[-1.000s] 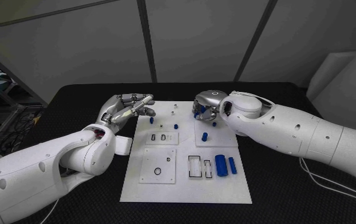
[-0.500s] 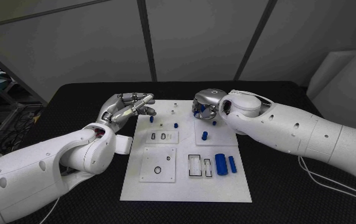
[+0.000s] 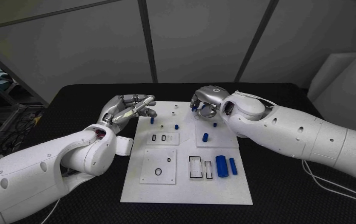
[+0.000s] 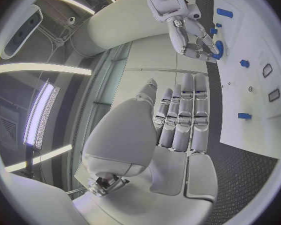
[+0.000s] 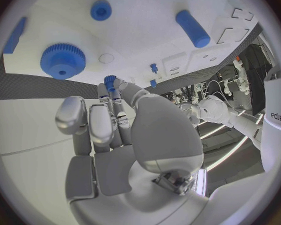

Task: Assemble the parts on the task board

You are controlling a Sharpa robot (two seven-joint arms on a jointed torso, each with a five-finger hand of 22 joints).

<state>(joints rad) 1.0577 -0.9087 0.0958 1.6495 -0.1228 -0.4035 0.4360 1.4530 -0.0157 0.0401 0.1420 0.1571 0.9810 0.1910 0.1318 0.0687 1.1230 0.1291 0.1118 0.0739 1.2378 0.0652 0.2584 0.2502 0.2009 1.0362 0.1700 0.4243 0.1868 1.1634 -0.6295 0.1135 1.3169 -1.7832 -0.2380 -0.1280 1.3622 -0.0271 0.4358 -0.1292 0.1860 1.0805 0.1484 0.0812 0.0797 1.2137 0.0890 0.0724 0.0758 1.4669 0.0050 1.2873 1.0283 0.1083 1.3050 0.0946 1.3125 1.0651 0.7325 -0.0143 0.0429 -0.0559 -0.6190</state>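
On the black surface (image 3: 74,95) lies the white board (image 3: 185,183), blue parts (image 3: 221,165) near its front right. Farther back, the left robot hand (image 3: 127,108) hovers at its left edge, fingers straight, holding nothing. The right robot hand (image 3: 204,103) pinches a small blue peg (image 5: 110,79) over the far end.

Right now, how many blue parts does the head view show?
8: small peg by the left robot hand, second peg beside it, third peg and short cylinder mid-right, thick cylinder and thin rod nearest, two at the right robot hand. Right robot hand may hide more.

walls: grey panels (image 3: 200,29) with dark seams
table: black top (image 3: 82,106)
light: long ceiling strips (image 4: 43,115)
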